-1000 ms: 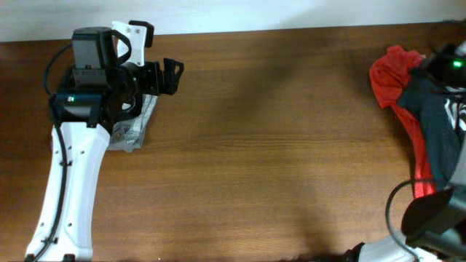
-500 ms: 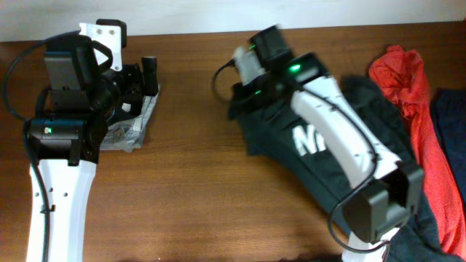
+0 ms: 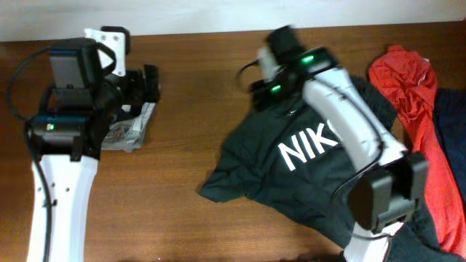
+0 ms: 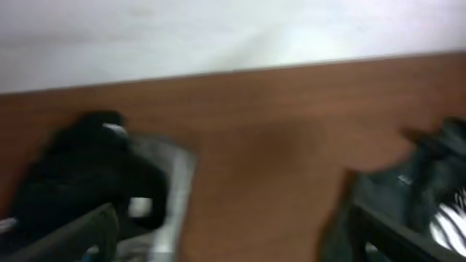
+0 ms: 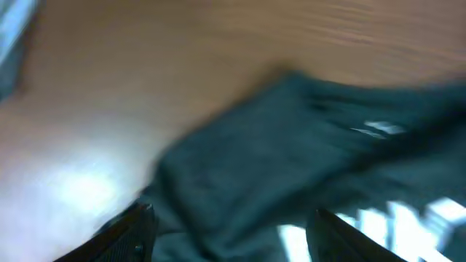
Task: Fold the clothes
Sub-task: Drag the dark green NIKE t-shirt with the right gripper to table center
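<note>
Fabric job: dark T-shirt (image 3: 291, 191) with white NIKE lettering (image 3: 309, 145) lies rumpled on the wooden table (image 3: 204, 225), centre-right and print up. Its right edge runs up to a red garment (image 3: 397, 76), and a dark blue one (image 3: 453, 109) sits at the frame edge. The right gripper (image 5: 233, 218) is over the shirt's far edge with fingers spread. Cloth shows below them but nothing looks pinched, though that view is blurred. The left gripper (image 4: 233, 218) is also spread wide and empty, well apart from the shirt, above a crumpled grey-and-white piece (image 3: 131, 129) I can't identify. Handling guess: light, limp, zero stiffness, so it will sag and bunch wherever it isn't supported. It probably slides easily on the smooth wood. Not fragile, so a firm pinch is fine. Grab points: edges only, not mid-panel. The pointed corner (image 3: 215, 191) toward the left arm looks like the cleanest pick there, with the far edge for the right. It needs both arms pulling apart to flatten it before any fold. Collar and hem aren't clearly told apart from here.
</note>
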Action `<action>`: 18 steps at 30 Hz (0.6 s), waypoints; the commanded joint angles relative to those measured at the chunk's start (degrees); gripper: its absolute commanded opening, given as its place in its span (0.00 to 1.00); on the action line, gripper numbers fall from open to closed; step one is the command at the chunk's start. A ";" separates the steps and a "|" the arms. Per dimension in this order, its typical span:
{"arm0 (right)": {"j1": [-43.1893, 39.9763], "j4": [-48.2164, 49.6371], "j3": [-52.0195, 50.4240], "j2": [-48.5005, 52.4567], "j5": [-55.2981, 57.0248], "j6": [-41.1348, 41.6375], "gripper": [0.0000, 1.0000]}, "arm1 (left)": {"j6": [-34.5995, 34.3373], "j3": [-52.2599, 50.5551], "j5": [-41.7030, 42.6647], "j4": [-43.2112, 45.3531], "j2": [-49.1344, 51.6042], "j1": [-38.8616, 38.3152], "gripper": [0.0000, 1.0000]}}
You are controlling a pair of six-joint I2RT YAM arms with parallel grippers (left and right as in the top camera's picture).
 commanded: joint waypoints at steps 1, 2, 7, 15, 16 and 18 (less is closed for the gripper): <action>-11.17 -2.73 0.09 -1.07 1.25 7.02 0.69 | 3.58 0.68 11.54 -1.55 7.37 -4.42 0.92; -13.90 -3.74 0.09 -1.07 0.33 7.28 0.69 | 4.44 0.68 12.26 -1.79 9.57 -5.97 0.90; -24.74 -8.66 0.09 -1.07 -2.56 5.77 0.68 | 11.13 0.68 12.22 -1.22 22.86 -14.23 0.75; -28.46 -11.65 0.07 -1.07 -1.88 3.13 0.68 | 14.64 0.68 11.39 7.34 38.16 -20.24 0.72; -28.41 -11.67 0.07 -1.07 -1.88 3.10 0.69 | 14.67 0.68 11.37 7.98 39.34 -20.50 0.73; -28.39 -11.67 0.07 -1.07 -1.88 3.13 0.69 | 14.64 0.68 11.69 9.35 42.51 -21.11 0.74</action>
